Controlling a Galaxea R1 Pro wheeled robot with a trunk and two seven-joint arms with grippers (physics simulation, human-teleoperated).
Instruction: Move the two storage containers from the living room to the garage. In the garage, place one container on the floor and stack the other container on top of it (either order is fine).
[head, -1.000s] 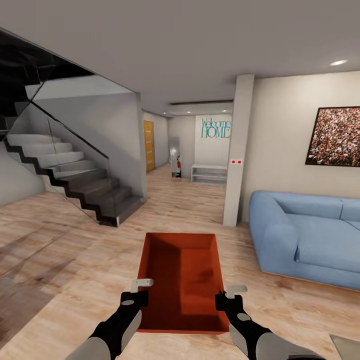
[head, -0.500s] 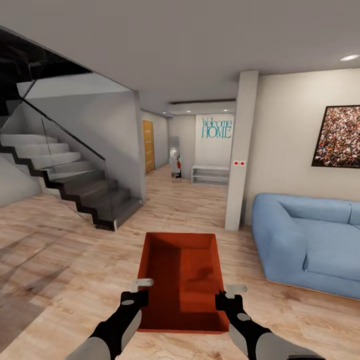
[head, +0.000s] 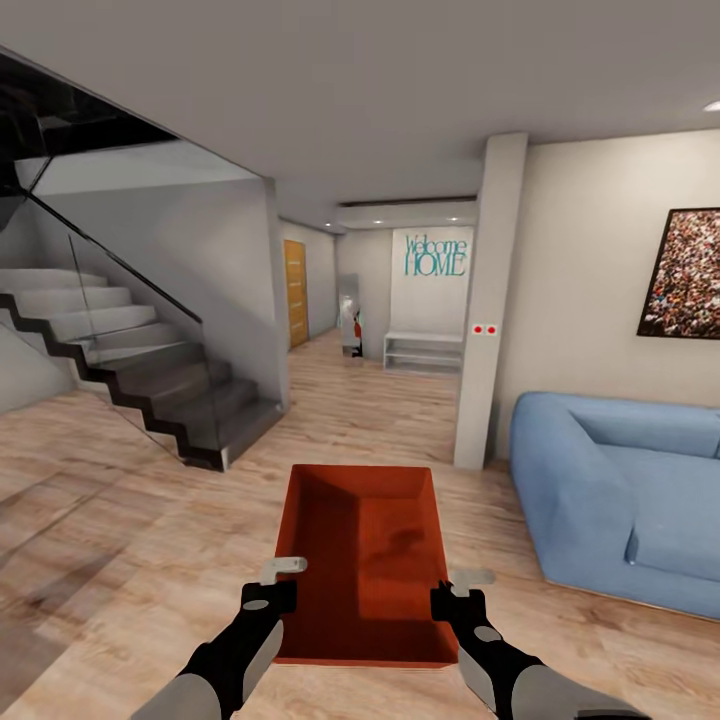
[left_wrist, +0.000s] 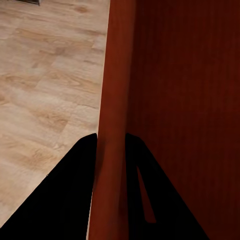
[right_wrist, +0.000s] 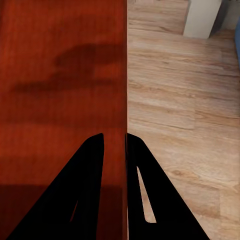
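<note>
View is creeping forward vs 1 s ago: blue corner sofa (head: 620, 500) slides toward 3 o'clock, white pillar (head: 492, 300) too; that's base/camera advancing, not the scene. Orange-red ribbed open plastic bin (head: 362, 560) holds its place at 6 o'clock, carried above the light wood plank floor (head: 110, 520). Left end effector (head: 275, 592) is clamped on its left wall, right end effector (head: 462, 597) on its right wall, jaws nearly closed over each rim. Orange wooden door (head: 297, 292) sits at 11 o'clock down the hall, likely the garage route. Carry phase, no placing done.
</note>
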